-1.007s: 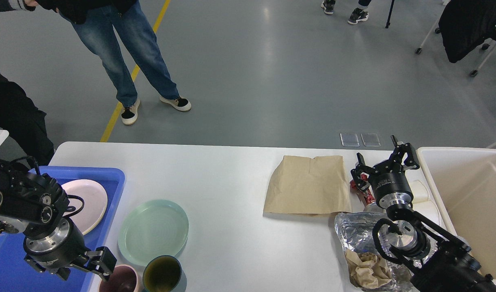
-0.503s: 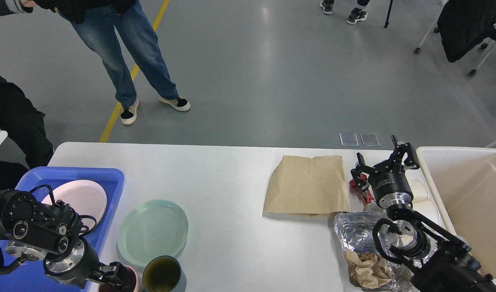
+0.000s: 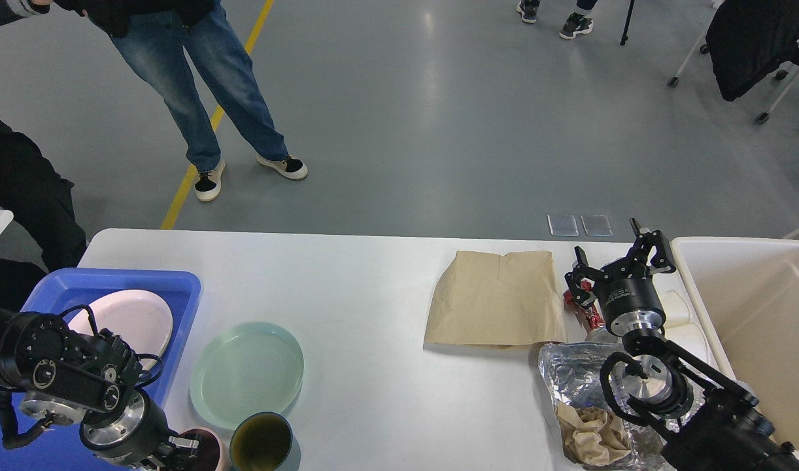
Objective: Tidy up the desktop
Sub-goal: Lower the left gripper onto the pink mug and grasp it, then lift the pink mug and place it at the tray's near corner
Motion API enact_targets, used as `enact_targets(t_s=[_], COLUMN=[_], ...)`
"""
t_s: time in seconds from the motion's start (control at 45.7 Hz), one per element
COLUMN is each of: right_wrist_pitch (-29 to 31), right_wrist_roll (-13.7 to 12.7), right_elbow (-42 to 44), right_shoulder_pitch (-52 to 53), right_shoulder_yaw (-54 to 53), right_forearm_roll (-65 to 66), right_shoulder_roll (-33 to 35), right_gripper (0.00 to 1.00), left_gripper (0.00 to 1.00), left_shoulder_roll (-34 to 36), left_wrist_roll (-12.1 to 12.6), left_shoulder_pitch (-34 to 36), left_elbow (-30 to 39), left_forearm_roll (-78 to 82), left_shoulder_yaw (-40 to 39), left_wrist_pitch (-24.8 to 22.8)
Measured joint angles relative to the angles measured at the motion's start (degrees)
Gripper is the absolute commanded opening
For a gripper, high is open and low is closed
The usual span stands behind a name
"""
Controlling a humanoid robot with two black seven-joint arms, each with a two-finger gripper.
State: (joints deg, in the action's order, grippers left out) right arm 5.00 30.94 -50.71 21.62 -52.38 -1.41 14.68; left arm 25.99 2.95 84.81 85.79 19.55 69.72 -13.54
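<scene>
White desktop (image 3: 360, 288) spans the lower half of the frame. Left gripper (image 3: 184, 450) sits at the bottom left on the pink cup (image 3: 206, 451), finger spread unreadable. Right gripper (image 3: 618, 261) at the right is spread wide and empty beside the brown paper bag (image 3: 497, 297).

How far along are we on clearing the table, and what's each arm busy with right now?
Early. Done: only a white plate sits in the blue tray. In hand: the left gripper is at the pink cup; I can't tell whether it grips. The right gripper hangs open, empty. Left on the table: green plate, dark cup, paper bag, foil, red wrapper. The bin looks empty.
</scene>
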Motion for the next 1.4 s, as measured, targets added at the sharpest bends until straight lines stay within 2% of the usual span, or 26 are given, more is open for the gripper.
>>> enact_targets(t_s=[0.394,0.525,0.766,0.788,0.941,1.182,1.269,1.401], right_wrist_pitch=[0.00,-0.02,-0.02,-0.02,-0.02,-0.02,-0.02,0.00], right_wrist_roll=[0.00,0.00,0.00,0.00,0.00,0.00,0.00,0.00], right_elbow=[0.00,0.00,0.00,0.00,0.00,0.09,0.09,0.09], right_shoulder_pitch=[0.00,0.00,0.01,0.02,0.05,0.07,0.08,0.08], right_shoulder_yaw=[0.00,0.00,0.00,0.00,0.00,0.00,0.00,0.00], right_forearm_roll=[0.00,0.00,0.00,0.00,0.00,0.00,0.00,0.00], right_shoulder_roll=[0.00,0.00,0.00,0.00,0.00,0.00,0.00,0.00], right_gripper=[1.00,1.00,1.00,1.00,1.00,1.00,1.00,1.00], left_gripper=[0.00,0.00,0.00,0.00,0.00,0.00,0.00,0.00], left_shoulder_roll=[0.94,2.71,7.69,8.11,8.09,6.30,3.88,1.17], left_wrist_roll=[-0.33,-0.42,-1.04,-0.96,-0.87,-1.55,-3.30,-5.77], left_shoulder_pitch=[0.37,2.73,15.95,19.40,31.08,47.34,52.45,57.02], left_elbow=[-0.04,0.58,1.66,1.85,2.03,2.11,2.12,2.11], left_forearm_roll=[-0.14,-0.67,-1.15,-1.60,-4.37,-8.28,-10.29,-11.84], left_shoulder_yaw=[1.44,3.20,9.18,10.52,15.40,20.14,21.55,22.03], left_wrist_pitch=[-0.42,-3.31,-16.74,-19.49,-27.87,-37.60,-40.64,-41.40])
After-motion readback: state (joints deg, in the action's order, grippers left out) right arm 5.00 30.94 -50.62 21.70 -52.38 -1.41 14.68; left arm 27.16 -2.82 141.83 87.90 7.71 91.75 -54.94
